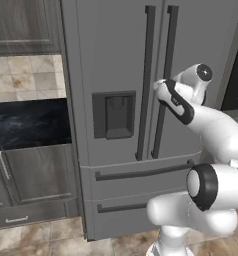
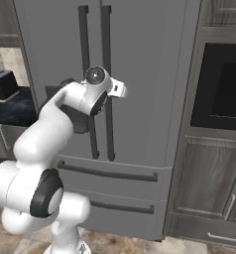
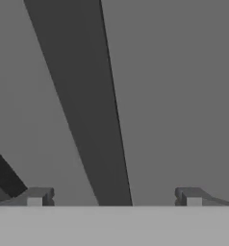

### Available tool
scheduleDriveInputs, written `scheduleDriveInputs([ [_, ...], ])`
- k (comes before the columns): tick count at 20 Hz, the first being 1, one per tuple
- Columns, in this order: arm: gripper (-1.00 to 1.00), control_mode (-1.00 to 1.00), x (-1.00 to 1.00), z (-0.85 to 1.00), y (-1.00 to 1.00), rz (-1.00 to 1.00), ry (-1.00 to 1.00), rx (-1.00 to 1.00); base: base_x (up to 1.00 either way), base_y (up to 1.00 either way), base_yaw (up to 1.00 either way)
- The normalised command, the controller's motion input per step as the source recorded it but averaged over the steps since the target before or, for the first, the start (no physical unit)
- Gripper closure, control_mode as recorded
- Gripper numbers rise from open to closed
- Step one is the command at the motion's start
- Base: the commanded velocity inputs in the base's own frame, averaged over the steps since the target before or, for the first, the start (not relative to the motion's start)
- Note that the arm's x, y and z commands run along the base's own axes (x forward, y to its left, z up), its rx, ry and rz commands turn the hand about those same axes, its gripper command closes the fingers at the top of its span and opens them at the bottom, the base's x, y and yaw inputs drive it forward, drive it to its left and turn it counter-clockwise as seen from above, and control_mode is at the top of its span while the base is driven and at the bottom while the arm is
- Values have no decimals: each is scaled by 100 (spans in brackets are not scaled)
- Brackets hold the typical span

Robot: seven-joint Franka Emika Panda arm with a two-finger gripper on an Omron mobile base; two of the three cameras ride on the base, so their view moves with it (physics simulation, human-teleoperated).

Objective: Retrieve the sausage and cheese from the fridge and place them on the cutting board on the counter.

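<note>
gripper (image 3: 114, 197) state: jaws spread wide, nothing between them. in the hand view the 2 fingertips (image 3: 37, 196) stand either side of a dark door handle (image 3: 87, 110), which runs up through the gap, tilted in that view because the hand is rolled. no contact with the handle is visible; the handle lies ahead of the tips, not yet between them.

fridge (image 1: 116, 60) status: both upper doors closed, both drawers closed. the 2 long handles hang vertically, side by side at the centre seam. in the left base view the hand sits in front of the right door handle (image 1: 167, 55), at about mid height, level with the dispenser panel (image 1: 113, 114). judgement: the long axis of the handle is vertical, so the jaws need to close across it horizontally, after a short advance toward the door.

sausage and cheese: behind the closed doors, not visible. judgement: task is at the door-opening step; nothing retrieved yet.

clearance: to the robot's right of the fridge stand a built-in oven (image 2: 224, 84) and cabinets, close to the door's hinge side. to the left lies the counter (image 1: 28, 122), black with white veins, with a dark appliance (image 2: 2, 83) on it. judgement: the door swing needs room in front, where the arm and base now stand; a pull along an arc is advised.
</note>
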Motion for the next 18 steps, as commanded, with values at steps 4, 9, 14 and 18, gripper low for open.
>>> scheduleDriveInputs([
  [4,-100,-100,48,0,-2,-1,0,1,0,0,0],
  [9,-100,-100,49,-3,0,0,0,0,0,0,0],
  [14,-100,-100,54,-20,0,0,0,0,0,0,0],
  [18,100,-100,51,-29,0,0,0,0,0,0,0],
])
